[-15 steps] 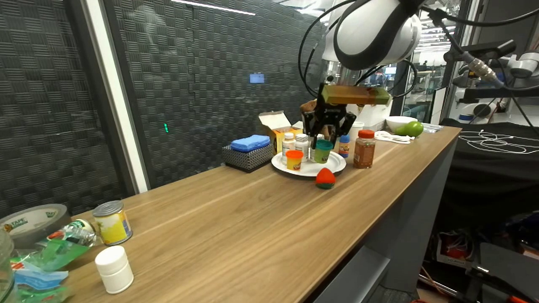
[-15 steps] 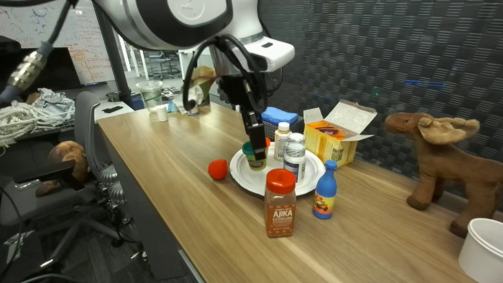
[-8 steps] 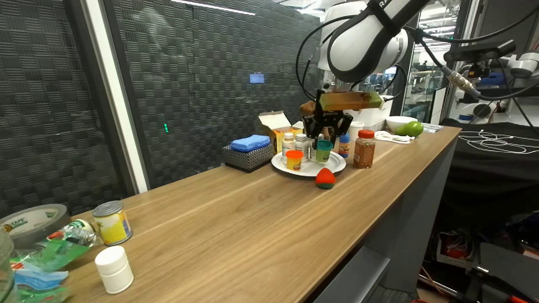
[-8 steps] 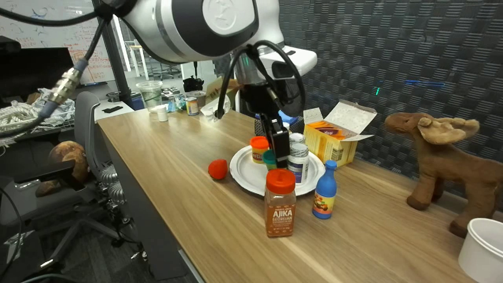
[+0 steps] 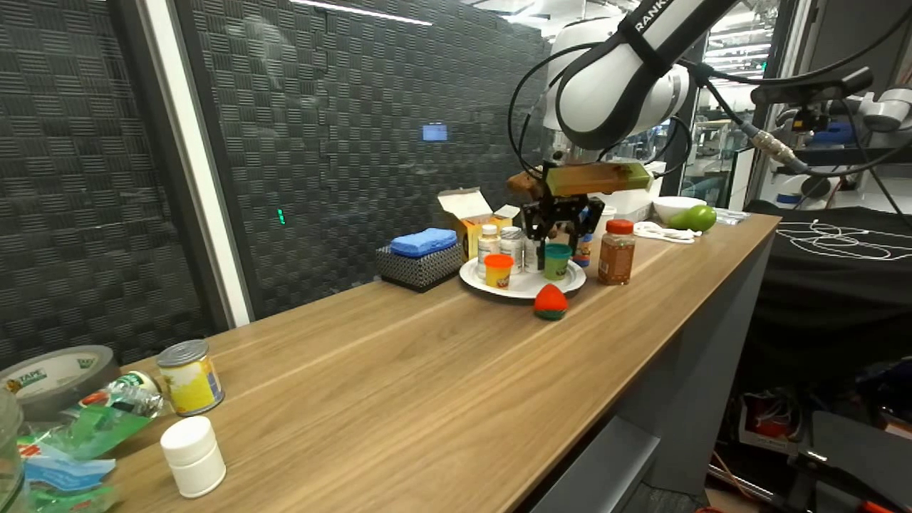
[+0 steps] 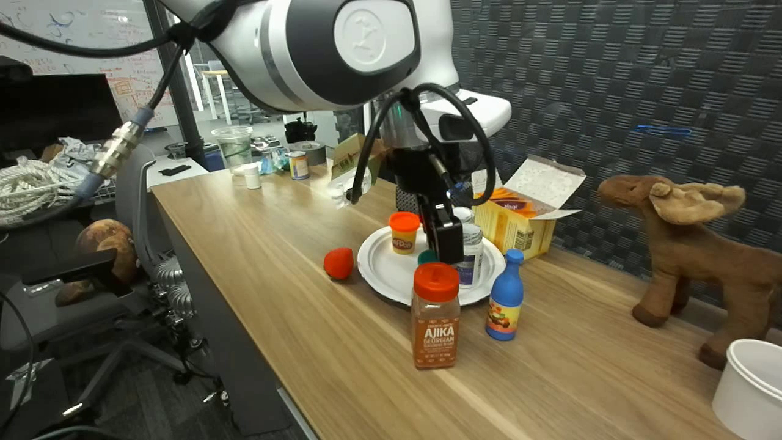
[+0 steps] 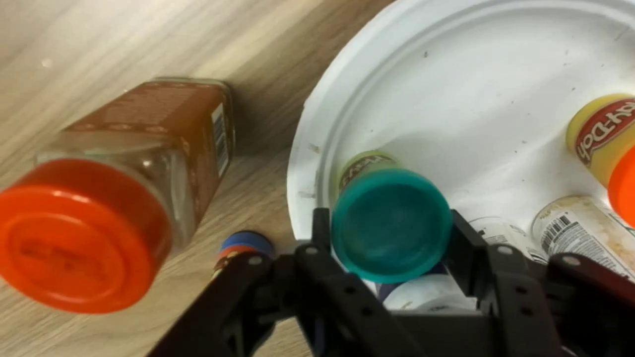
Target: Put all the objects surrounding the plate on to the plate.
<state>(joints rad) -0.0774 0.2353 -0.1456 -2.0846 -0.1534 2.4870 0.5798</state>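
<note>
Over the plate, our hand brackets the teal-lidded tub; gripping or loose, we cannot tell. We should seat it flat, then part evenly.

Plate bare between tubs; bottles crowd claw.

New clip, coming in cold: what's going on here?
A robot gripper straddles a teal-lidded tub that sits on or just over a white plate; whether the jaws actually grip it isn't clear. An orange-lidded tub and white bottles stand on the plate. Off the plate are a small red piece, a red-lidded spice jar and a blue bottle, so the job looks unfinished.
</note>
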